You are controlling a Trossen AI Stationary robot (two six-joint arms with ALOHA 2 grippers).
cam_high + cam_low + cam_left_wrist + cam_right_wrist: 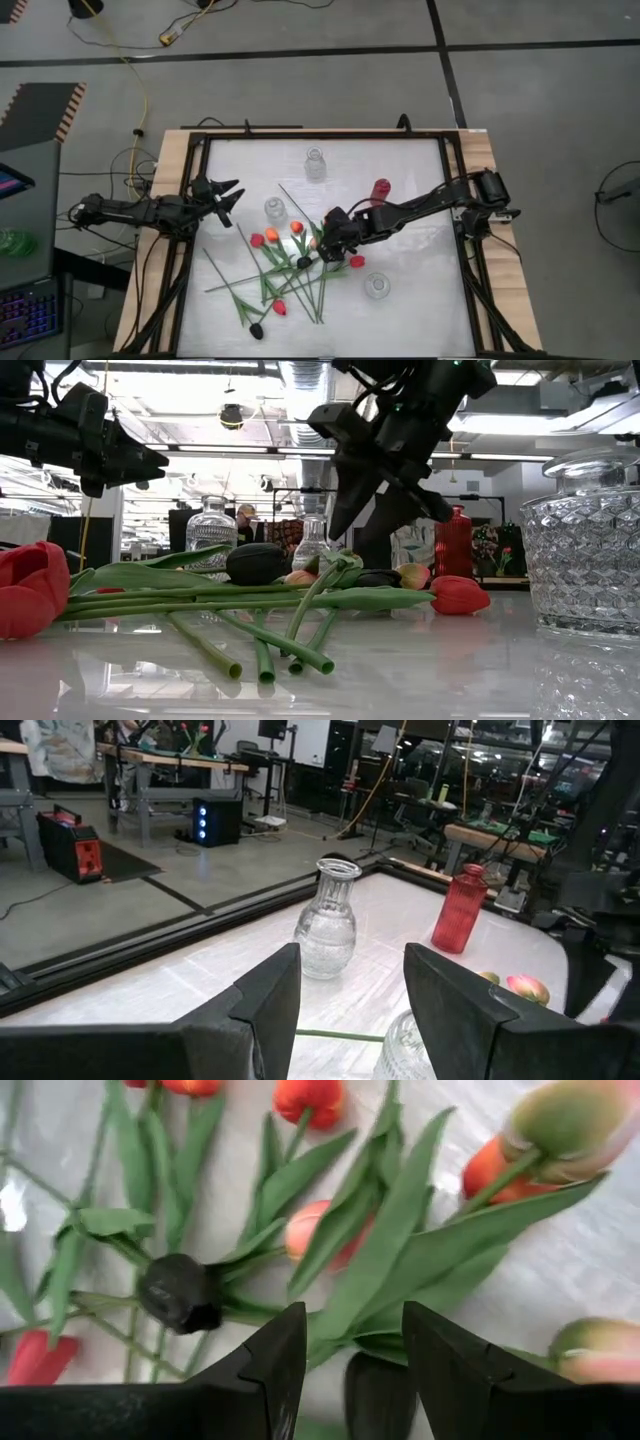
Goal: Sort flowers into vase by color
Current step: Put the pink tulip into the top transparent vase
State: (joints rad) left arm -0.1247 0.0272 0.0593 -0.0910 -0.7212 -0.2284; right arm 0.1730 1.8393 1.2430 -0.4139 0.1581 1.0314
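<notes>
The flowers [285,268] lie in a loose pile on the white table: tulips with red, orange, pink and black heads and crossed green stems. My right gripper [325,238] hovers open just above the pile's far right part, fingers pointing down. In the right wrist view its fingers [272,1365] stand on either side of green leaves [390,1250] and a dark head [375,1385]. A black head [180,1292] and a pink head [320,1230] lie just beyond. My left gripper [232,197] waits open at the table's left side, raised.
Three clear glass vases stand on the table: one far [315,163], one next to my left gripper [275,210], one near right [376,287]. A red vase [380,190] stands beside my right arm. A dark frame [320,133] rims the table.
</notes>
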